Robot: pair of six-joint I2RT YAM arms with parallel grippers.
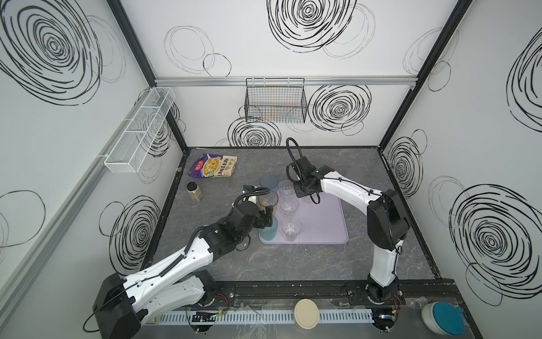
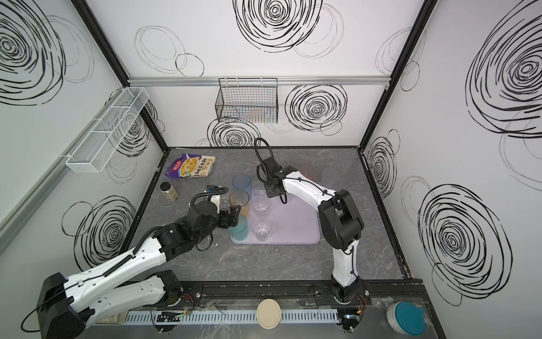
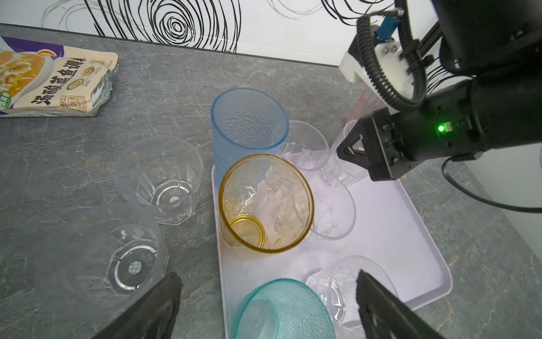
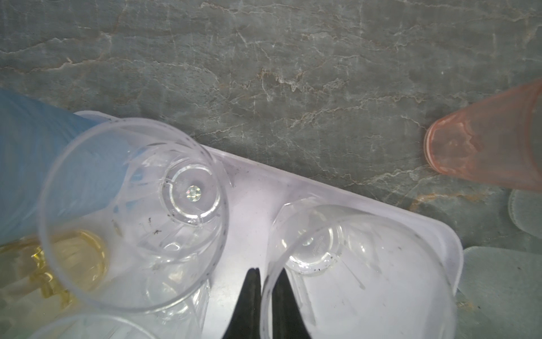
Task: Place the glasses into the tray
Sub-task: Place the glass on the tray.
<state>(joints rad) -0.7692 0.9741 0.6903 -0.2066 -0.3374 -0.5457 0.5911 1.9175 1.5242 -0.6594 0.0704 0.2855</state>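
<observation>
**Arm poses and tray contents; twelve o'clock lies toward the back wall.**

The left arm is lying low across the surface (image 1: 264, 264) from seven o'clock, its wrist pointing at the nine o'clock rim of the tray (image 1: 322, 226). The left tool (image 3: 267, 276) is standing wide open and gripping nothing. Its fingers are flanking the teal tumbler (image 3: 281, 311), with a gap showing on each side.

The right arm is standing up from five o'clock with its elbow high. Its forearm is leaning over the tray and its wrist is pointing down. The right tool (image 4: 267, 271) is pinching the wall of a clear tumbler (image 4: 352, 278), nearly closed, with one finger inside the rim and one outside. This tumbler is sitting by the tray's twelve o'clock rim; whether its base is touching the tray cannot be told.

The tray is lying mid-surface and is carrying these upright:
- the teal tumbler, at the seven o'clock corner
- the amber tumbler (image 1: 268, 202), at nine o'clock
- a row of three clear tumblers (image 1: 289, 205), running from eleven toward six o'clock

The blue tumbler (image 1: 269, 182) is standing at the eleven o'clock corner; whether it is inside the rim cannot be told. The pink tumbler (image 4: 484, 146) is standing on the surface beyond one o'clock, apart from the tray. Two clear tumblers (image 3: 159, 179) are standing on the surface near the nine o'clock rim.
</observation>
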